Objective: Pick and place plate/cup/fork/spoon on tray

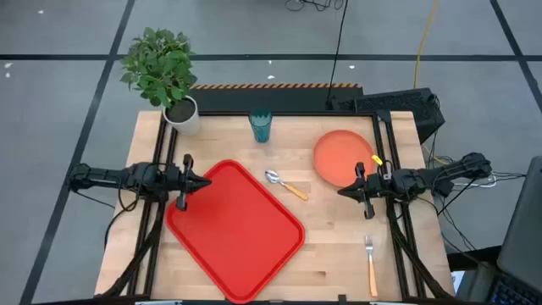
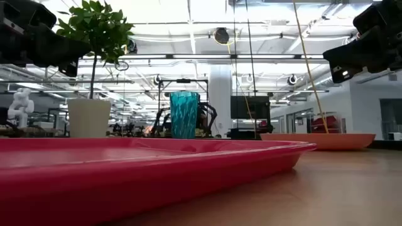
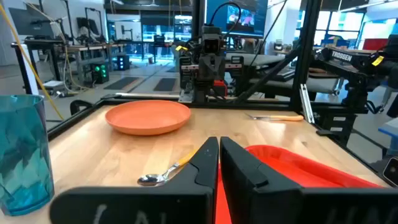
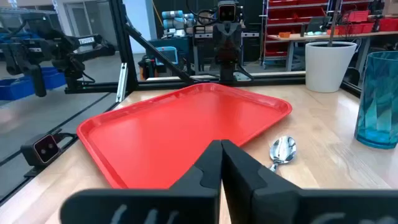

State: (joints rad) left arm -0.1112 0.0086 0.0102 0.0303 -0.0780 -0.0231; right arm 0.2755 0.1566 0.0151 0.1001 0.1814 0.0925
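The red tray lies on the table's left-centre. The orange plate lies flat at the far right. The teal cup stands upright at the far middle. The spoon lies between tray and plate. The fork lies near the right front edge. My left gripper is shut and empty above the tray's far left edge. My right gripper is shut and empty just near the plate's front rim. The left wrist view shows plate, spoon and cup.
A white pot with a green plant stands at the table's far left corner. Black frame rails run along both side edges. Bare wood lies between the tray and the fork.
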